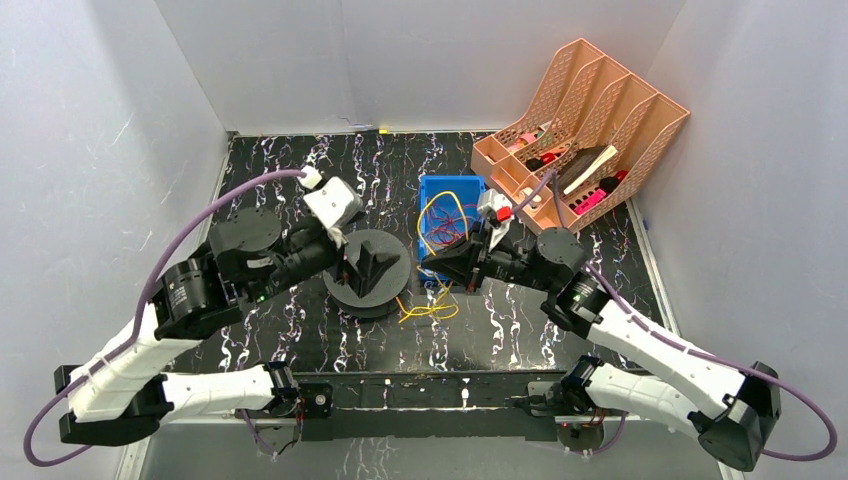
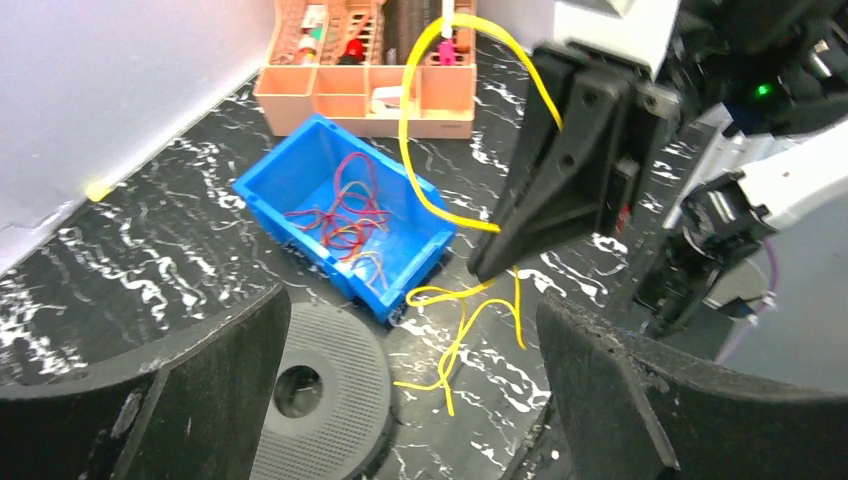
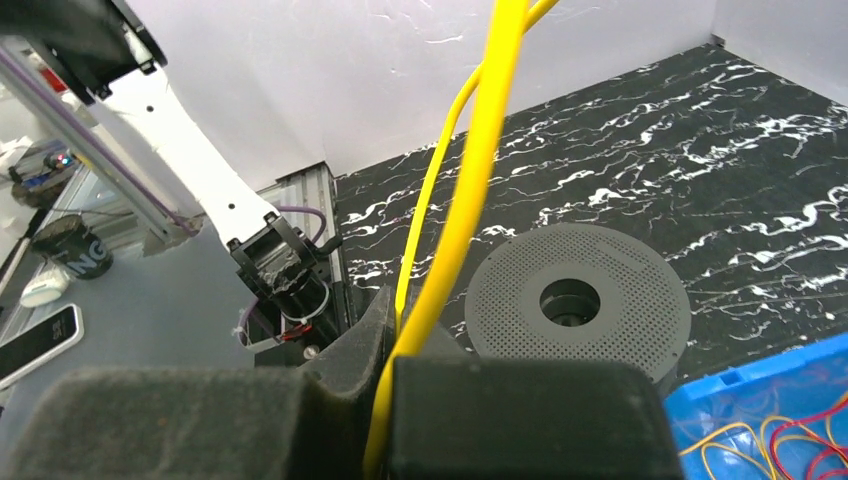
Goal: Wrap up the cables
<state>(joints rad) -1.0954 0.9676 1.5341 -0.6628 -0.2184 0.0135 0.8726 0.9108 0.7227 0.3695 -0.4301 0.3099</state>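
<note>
Cables (image 2: 340,215) lie in the blue bin (image 2: 415,265); right claw (image 2: 482,265) clenches a yellow cable (image 2: 404,130), left claw (image 2: 412,308) released

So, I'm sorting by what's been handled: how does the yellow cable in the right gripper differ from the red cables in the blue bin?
Colour: the yellow cable is bright yellow, the red cables red. State: the yellow cable is pinched in the right gripper and raised; the red cables lie loose and tangled inside the blue bin. Both are thin, flexible wires.
</note>
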